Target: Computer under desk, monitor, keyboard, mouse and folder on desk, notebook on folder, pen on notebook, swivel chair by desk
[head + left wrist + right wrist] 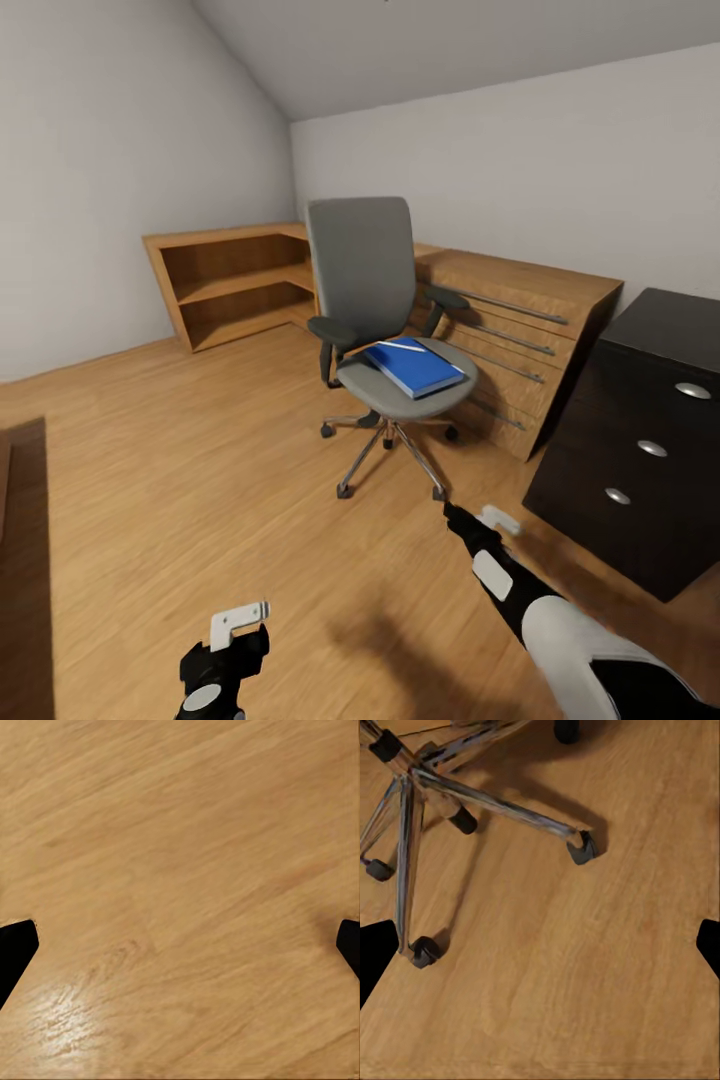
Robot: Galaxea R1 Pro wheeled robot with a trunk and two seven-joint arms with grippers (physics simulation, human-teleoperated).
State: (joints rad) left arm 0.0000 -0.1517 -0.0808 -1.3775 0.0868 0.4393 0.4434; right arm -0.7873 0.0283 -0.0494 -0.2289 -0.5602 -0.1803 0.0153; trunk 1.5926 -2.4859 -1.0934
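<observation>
Now reach the right gripper point(497, 520), jaws apart and empty, up from near the chair's point(365, 270) chrome base to the blue folder point(415, 367) lying on the seat well ahead, pen point(401, 347) on top. Keep the left gripper point(238, 622), jaws apart, low and idle.

Even soft indoor light, dim shadow under the swivel chair point(385, 330), glare patch on floor point(64, 1020), slightly soft render
</observation>
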